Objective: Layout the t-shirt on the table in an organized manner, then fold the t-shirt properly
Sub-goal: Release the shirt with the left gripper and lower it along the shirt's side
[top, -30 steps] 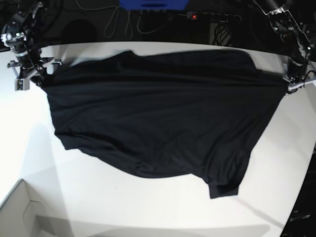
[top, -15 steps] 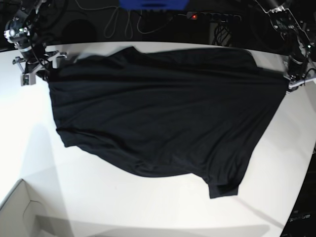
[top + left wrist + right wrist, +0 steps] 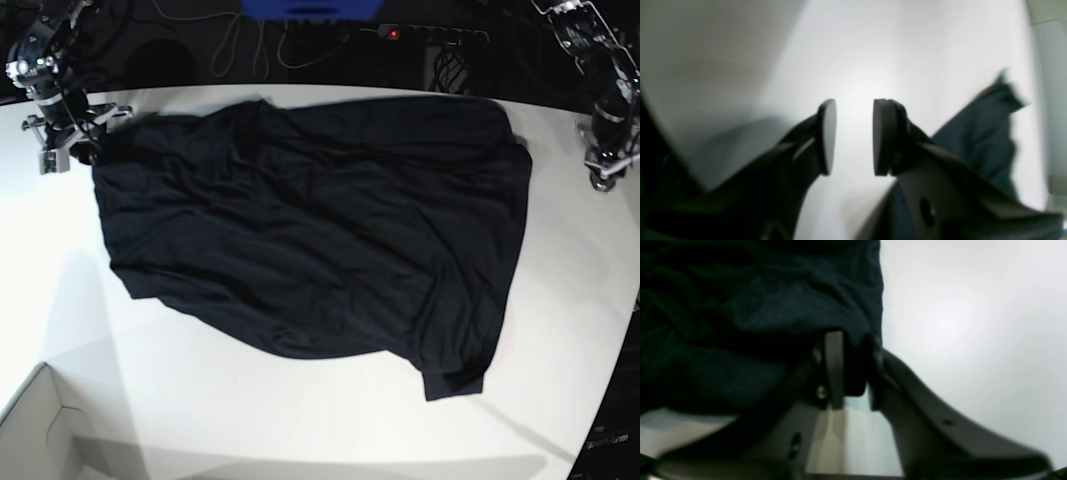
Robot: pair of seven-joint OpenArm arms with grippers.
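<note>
The black t-shirt lies spread and wrinkled across the white table, one sleeve pointing to the front right. My left gripper hangs off the shirt's right edge. In the left wrist view it is open with only bare table between its pads, and shirt fabric lies off to the side. My right gripper sits at the shirt's far left corner. Its jaws stand parted with the dark shirt edge still lying between them.
A white box corner sits at the front left. Behind the table's far edge run cables and a power strip. The table's curved edge drops off at the right.
Both grippers have opened. The left one let go of the shirt's right corner and pulled away to the right. The shirt lost its stretch and settled into wrinkles.
</note>
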